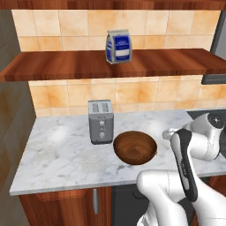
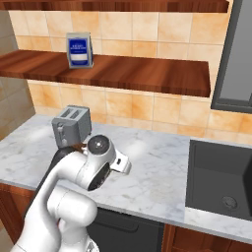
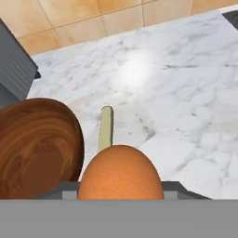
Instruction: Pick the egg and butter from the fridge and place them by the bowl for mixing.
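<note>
Grasping the egg (image 3: 121,173), the fingers hung over the marble tabletop (image 3: 186,93) just beside the brown bowl (image 3: 37,148), which sat in front of the silver toaster (image 1: 100,121).

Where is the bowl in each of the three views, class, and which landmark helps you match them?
Left base view: the bowl sits on the counter at centre, just right of the toaster.
Right base view: I cannot make the bowl out; the arm covers the counter in front of the toaster.
Hand view: the bowl is at lower left, beside the egg.
Shared landmark: the toaster, with its dark side at the hand view's left edge.
</note>
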